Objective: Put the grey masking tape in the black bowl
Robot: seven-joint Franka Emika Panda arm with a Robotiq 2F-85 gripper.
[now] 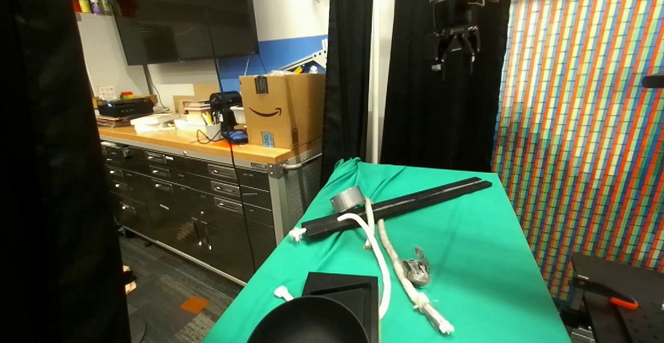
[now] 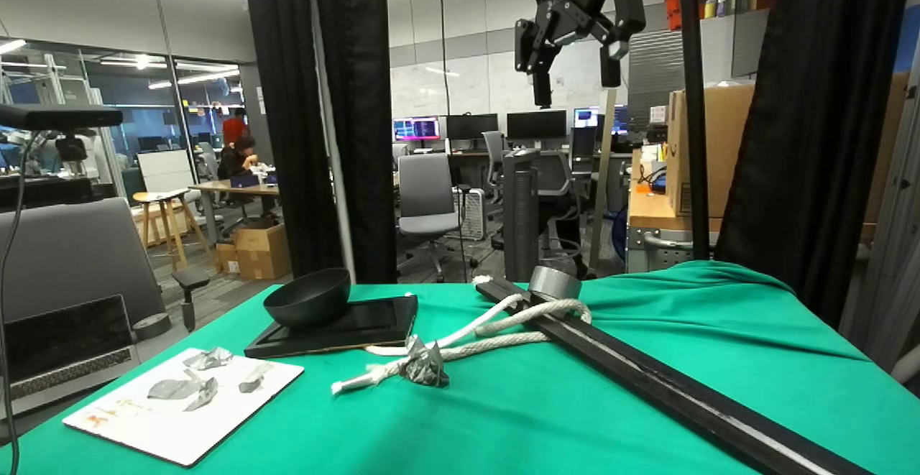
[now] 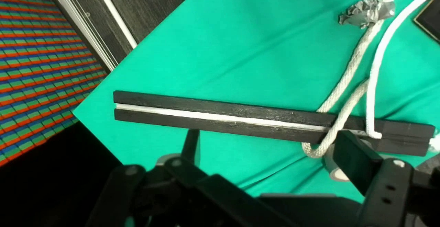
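Note:
The grey masking tape [image 1: 347, 199] is a small grey roll beside one end of the long black stick, next to a rope loop. It also shows in an exterior view [image 2: 555, 283]. In the wrist view the tape [image 3: 330, 163] is partly hidden behind a finger. The black bowl [image 1: 311, 322] shows in both exterior views; it sits tilted on a black tray [image 2: 309, 299] and is out of the wrist view. My gripper [image 1: 456, 65] is open and empty, high above the green-covered table. Its fingers stand wide apart in an exterior view [image 2: 577, 90] and the wrist view [image 3: 268, 137].
The long black stick [image 1: 399, 205] lies across the table. A white rope [image 1: 381, 260] and a beige rope [image 1: 397, 260] with crumpled silver tape [image 1: 416, 269] lie between tape and bowl. A black tray [image 2: 392, 317] and a white board [image 2: 215, 425] with tape scraps are near the bowl.

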